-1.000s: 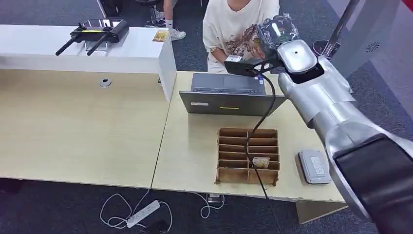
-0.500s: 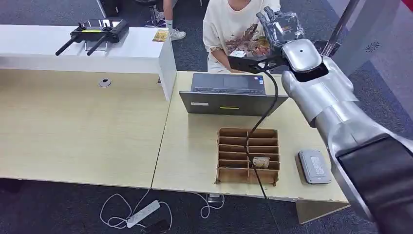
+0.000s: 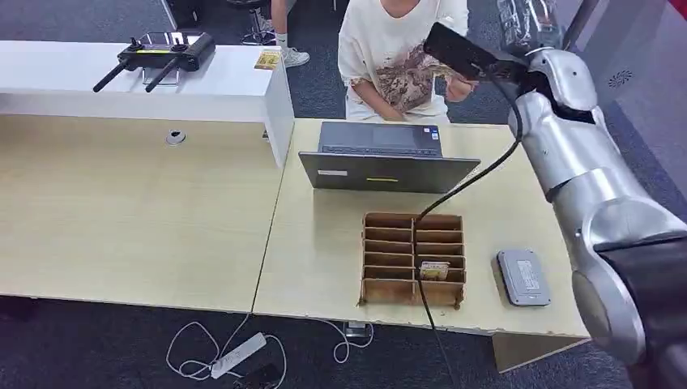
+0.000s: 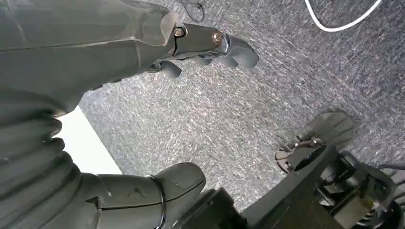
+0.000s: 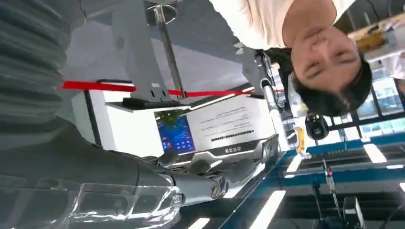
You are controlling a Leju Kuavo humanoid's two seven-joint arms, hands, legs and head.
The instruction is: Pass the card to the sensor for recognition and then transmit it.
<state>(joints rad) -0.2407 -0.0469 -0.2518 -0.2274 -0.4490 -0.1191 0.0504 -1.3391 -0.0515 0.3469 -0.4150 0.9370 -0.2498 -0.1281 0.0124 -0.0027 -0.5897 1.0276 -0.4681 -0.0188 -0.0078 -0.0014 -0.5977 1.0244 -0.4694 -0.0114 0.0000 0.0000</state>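
My right hand is raised high at the far right, above the table and beside the seated person. In the right wrist view, my right hand has its fingers stretched out with no card in them. The person's hand sits just below my wrist; I cannot tell whether it holds a card. The grey card sensor lies at the table's near right. One card stands in a slot of the cardboard organiser. My left hand hangs over the carpet, fingers apart, holding nothing.
A half-open laptop stands between the organiser and the person. A black cable drops from my right wrist across the organiser. A controller with antennas rests on the white counter. A power strip lies on the floor.
My right arm has swung up and to the right, away from the person's chest, and the hand now reaches the picture's upper edge. The table's things have not moved.
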